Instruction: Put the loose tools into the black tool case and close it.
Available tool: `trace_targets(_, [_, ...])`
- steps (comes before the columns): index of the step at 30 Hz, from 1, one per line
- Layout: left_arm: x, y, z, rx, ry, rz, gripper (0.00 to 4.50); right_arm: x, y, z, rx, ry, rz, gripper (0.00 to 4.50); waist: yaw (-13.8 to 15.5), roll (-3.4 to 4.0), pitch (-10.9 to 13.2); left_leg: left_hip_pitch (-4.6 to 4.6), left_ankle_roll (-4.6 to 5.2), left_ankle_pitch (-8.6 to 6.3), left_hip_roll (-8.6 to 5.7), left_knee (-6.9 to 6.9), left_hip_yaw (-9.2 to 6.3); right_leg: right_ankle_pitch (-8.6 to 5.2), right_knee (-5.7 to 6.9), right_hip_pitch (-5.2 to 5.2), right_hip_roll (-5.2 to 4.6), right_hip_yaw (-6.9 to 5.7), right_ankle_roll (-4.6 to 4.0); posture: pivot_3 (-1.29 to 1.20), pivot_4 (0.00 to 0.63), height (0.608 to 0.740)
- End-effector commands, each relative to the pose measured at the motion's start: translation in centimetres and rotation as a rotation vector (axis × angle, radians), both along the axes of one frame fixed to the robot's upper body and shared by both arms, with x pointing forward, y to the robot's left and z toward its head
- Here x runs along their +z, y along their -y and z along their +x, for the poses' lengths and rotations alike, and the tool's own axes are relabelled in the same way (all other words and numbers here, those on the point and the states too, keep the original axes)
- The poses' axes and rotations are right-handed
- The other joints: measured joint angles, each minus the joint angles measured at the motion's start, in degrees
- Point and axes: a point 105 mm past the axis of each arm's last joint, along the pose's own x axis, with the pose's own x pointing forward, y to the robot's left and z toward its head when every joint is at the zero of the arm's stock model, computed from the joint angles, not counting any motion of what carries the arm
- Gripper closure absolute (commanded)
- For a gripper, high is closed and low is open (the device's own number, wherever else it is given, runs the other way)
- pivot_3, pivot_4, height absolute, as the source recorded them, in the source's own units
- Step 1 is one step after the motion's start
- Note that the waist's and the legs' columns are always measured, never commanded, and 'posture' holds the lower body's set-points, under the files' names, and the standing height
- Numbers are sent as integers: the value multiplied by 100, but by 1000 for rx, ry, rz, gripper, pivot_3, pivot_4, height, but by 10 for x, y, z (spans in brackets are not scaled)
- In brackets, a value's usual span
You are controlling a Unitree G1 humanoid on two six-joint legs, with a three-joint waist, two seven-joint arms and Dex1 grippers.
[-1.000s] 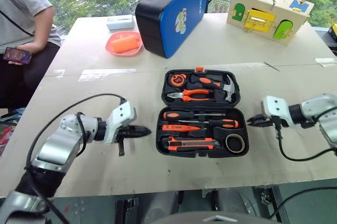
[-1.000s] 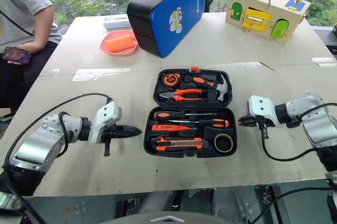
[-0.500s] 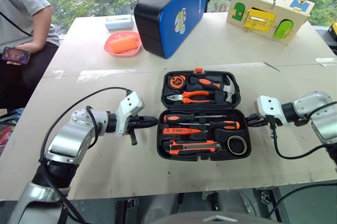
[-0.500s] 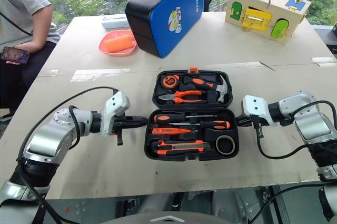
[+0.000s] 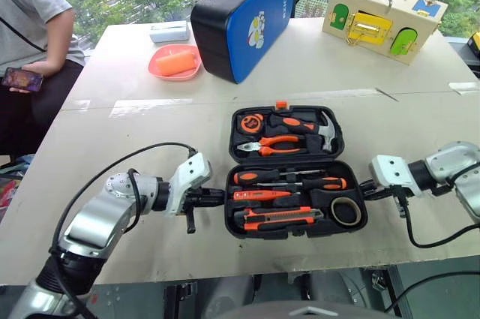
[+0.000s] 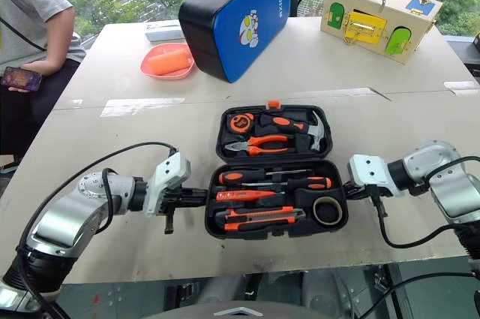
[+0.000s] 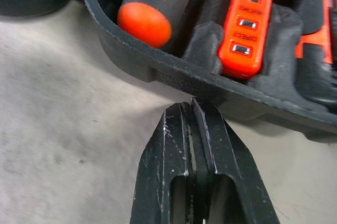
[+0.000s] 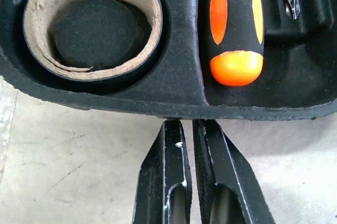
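The black tool case [image 5: 296,233] lies open flat on the table. Its near half holds two black-and-orange screwdrivers [image 5: 259,177] [image 5: 324,182], the slim orange screwdriver [image 5: 255,194], the utility knife [image 5: 277,218] and the tape roll [image 5: 345,211]. The far half holds a hammer, pliers and a tape measure. My left gripper [image 5: 220,197] is shut, its tip against the case's left wall [image 7: 158,68]. Opposite it, my right gripper [image 5: 364,192] is shut, with its tip at the right wall [image 8: 105,103] beside the tape roll [image 8: 37,50].
A blue-and-black case [image 5: 244,15] stands behind the tool case. A pink dish [image 5: 176,61] and a small white box [image 5: 171,31] lie to its left. A wooden latch box [image 5: 382,17] sits at the far right. A person [image 5: 34,26] sits at the table's far left corner.
Both grippers have closed in from either side onto the near half's end walls. The tool case has slid a little toward me between them.
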Motion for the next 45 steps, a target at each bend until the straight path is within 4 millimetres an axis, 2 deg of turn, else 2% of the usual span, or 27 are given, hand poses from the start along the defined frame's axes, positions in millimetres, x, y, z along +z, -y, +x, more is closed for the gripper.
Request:
trace_targets(1, [6,-11,0,8,27,12,4394,5,13,7,-22,50,-35,4500,0,0,0,0,0,0,0,0,0,0,0,0,0,0,0,0,150,735])
trace_targets(3, [8,-19,5,33,39,17,4394,5,18,12,-47,61,-45,4500,-2,0,0,2,0,0,0,1,0,0,1,0,1,1,0,0,150,735])
trace_targets(6, [16,-16,8,39,37,-17,4394,9,15,10,-14,52,-23,4500,8,0,0,4,0,0,0,1,1,0,4,1,3,0,0,0,150,735])
trace_targets(15, [19,13,6,-20,45,-74,4394,15,-3,10,39,86,8,4500,19,0,0,2,0,0,0,4,0,0,6,2,2,0,0,0,150,735])
trace_targets(19, [15,23,-12,-106,15,-48,4394,21,-11,-10,154,67,-18,4500,37,2,1,-1,0,0,-2,5,0,0,5,0,3,-2,0,0,150,735])
trace_targets(25, [9,20,-30,-147,-29,-18,4394,19,-14,-33,212,20,-40,4500,21,3,0,-1,0,0,-2,-5,0,0,-6,0,-4,0,0,0,150,735])
trace_targets(29, [6,15,-39,-165,-49,11,4394,16,-12,-40,208,-2,-47,4500,14,3,0,1,1,0,-1,-3,1,0,-4,2,-3,1,0,0,150,735])
trace_targets(33, [4,11,-41,-143,-55,19,4394,11,-5,-34,158,30,-71,4500,8,3,0,2,1,-1,-1,-3,3,0,-4,3,-3,2,0,0,150,735])
trace_targets(37, [2,-1,-32,-53,-52,37,4394,12,8,-20,75,112,-96,4500,10,3,0,2,1,-1,0,-5,3,0,-4,2,-2,2,0,0,150,735])
trace_targets(39, [4,-15,-26,23,-68,31,3811,17,21,-19,5,93,-96,4500,18,3,0,2,1,0,0,-4,4,0,-4,2,-2,3,0,0,150,735])
trace_targets(41, [10,-33,-18,131,-97,-1,3286,24,37,-23,-90,11,-78,4013,43,4,0,2,1,0,0,-3,3,0,-3,2,2,1,0,0,150,735])
trace_targets(42, [15,-40,-14,178,-108,-26,2724,28,42,-25,-138,-31,-45,3682,59,4,0,2,1,0,0,-3,1,0,-2,2,6,-1,0,0,150,735])
trace_targets(45, [32,-58,0,324,-169,-123,1420,48,44,-15,-338,-115,118,2296,60,4,1,6,1,0,2,-1,-2,0,1,8,4,-3,0,0,150,735])
